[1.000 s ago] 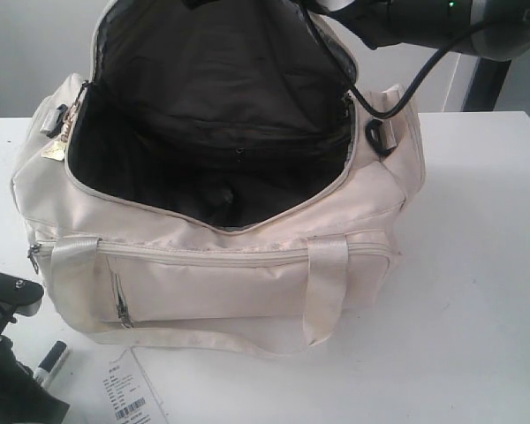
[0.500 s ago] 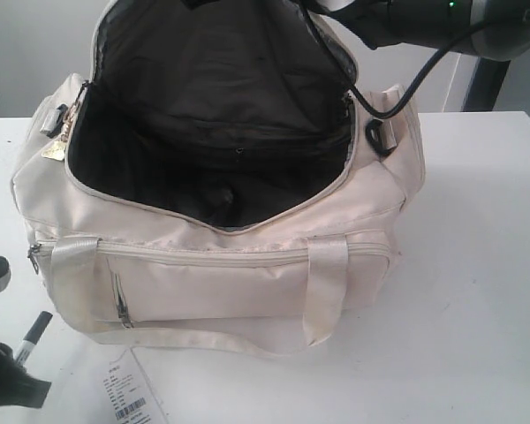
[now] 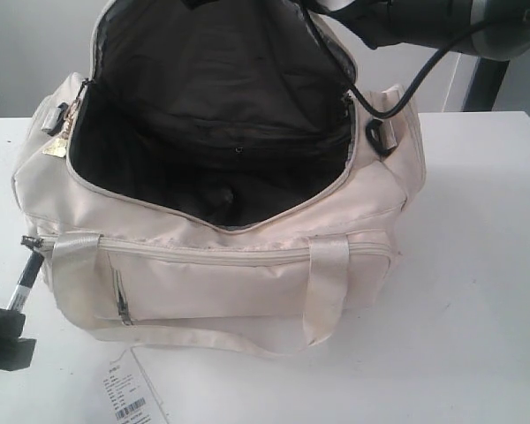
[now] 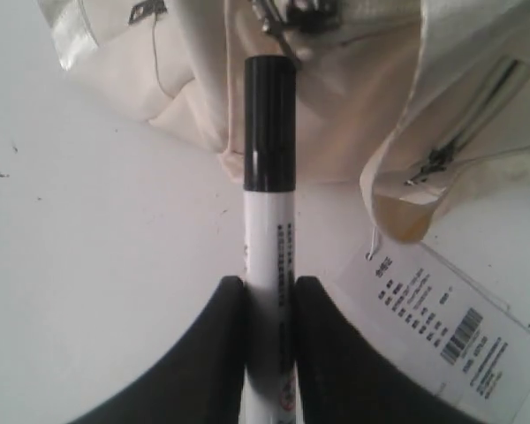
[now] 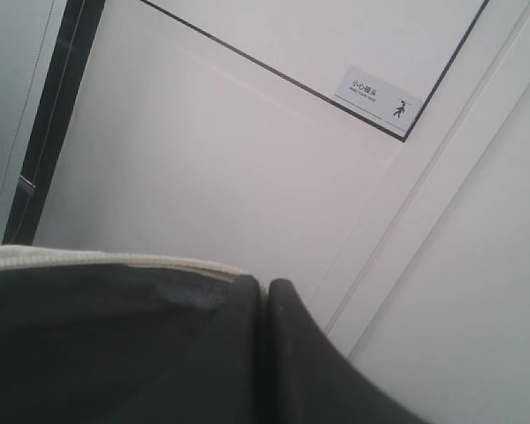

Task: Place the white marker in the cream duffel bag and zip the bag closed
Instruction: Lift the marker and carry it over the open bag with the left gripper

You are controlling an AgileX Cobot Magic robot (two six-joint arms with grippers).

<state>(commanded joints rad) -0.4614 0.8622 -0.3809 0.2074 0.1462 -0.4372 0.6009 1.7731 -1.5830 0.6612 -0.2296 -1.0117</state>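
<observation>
Cream duffel bag [image 3: 221, 274]: it sits on the white table [image 3: 477, 283]. Its top is wide open, and the black lining [image 3: 212, 115] shows inside.
White marker [image 4: 269, 234]: it is outside the bag, low down by the bag's left end. Its black cap [image 4: 269, 124] points at the bag. The tip of the cap is just beside a grey zipper pull [image 4: 287, 18]. I cannot tell if they touch. The marker is up off the table.
Left gripper [image 4: 269, 290]: its two black fingers [image 4: 216, 353] squeeze the marker's white barrel, one on each side. In the exterior view it is only a dark shape at the bottom left edge.
Right gripper [image 5: 265, 290]: its fingers are pressed tight together, up high at the back of the bag. The bag's black cloth with its cream edge [image 5: 115, 259] lies pinched there, and the top flap stands up.
Paper label [image 3: 131, 396]: it is white with a barcode. It lies flat on the table just in front of the bag, near the marker.
Gold charm [image 3: 55, 150]: it hangs at the left end of the open top.
Strap handle [image 3: 327, 283]: it is shiny and cream, and it hangs down the front of the bag.
Black cable [image 3: 397, 93]: it loops down from the right arm to the bag's right end.
</observation>
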